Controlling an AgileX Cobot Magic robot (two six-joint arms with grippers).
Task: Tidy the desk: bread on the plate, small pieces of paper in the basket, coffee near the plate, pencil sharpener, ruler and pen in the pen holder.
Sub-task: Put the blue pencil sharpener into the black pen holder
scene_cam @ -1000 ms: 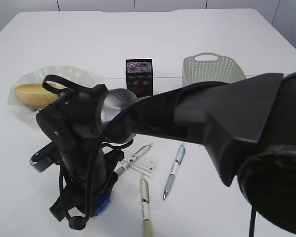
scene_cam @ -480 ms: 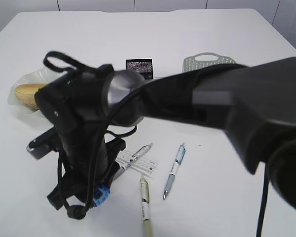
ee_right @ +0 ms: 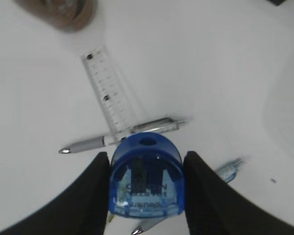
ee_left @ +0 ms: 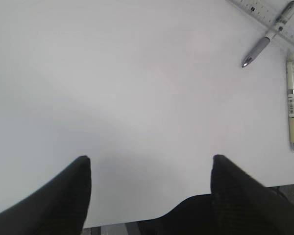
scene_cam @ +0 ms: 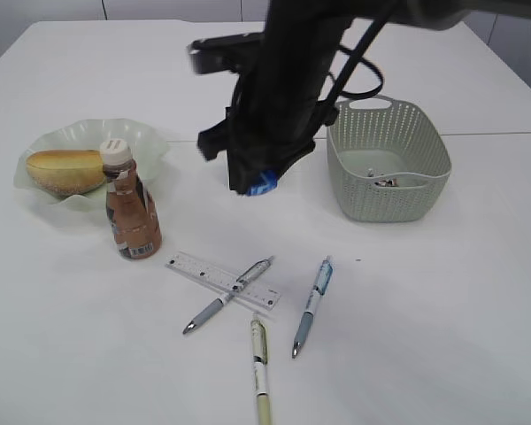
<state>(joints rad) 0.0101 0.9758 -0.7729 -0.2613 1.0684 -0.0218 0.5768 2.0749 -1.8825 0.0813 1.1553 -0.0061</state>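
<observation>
My right gripper (scene_cam: 250, 184) hangs high over the desk (scene_cam: 425, 292), shut on the blue pencil sharpener (scene_cam: 260, 182), which fills the space between the jaws (ee_right: 147, 181). Below it lie the clear ruler (scene_cam: 202, 269) and a grey pen (scene_cam: 228, 295) crossing it. A yellow pen (scene_cam: 260, 367) and a blue pen (scene_cam: 312, 304) lie nearby. The bread (scene_cam: 64, 170) rests on the green plate (scene_cam: 143, 135), and the coffee (scene_cam: 131, 208) stands just beside it. My arm hides the pen holder. The left gripper (ee_left: 149, 159) is open over bare desk.
The grey-green basket (scene_cam: 388, 205) stands at the right with small pieces of paper (scene_cam: 385, 181) inside. The left wrist view catches the grey pen (ee_left: 267, 36), the ruler (ee_left: 264, 12) and the yellow pen (ee_left: 292, 103) at its right edge.
My right arm has lifted and swung from the front left to the back middle with the sharpener. The coffee bottle and basket are now uncovered.
</observation>
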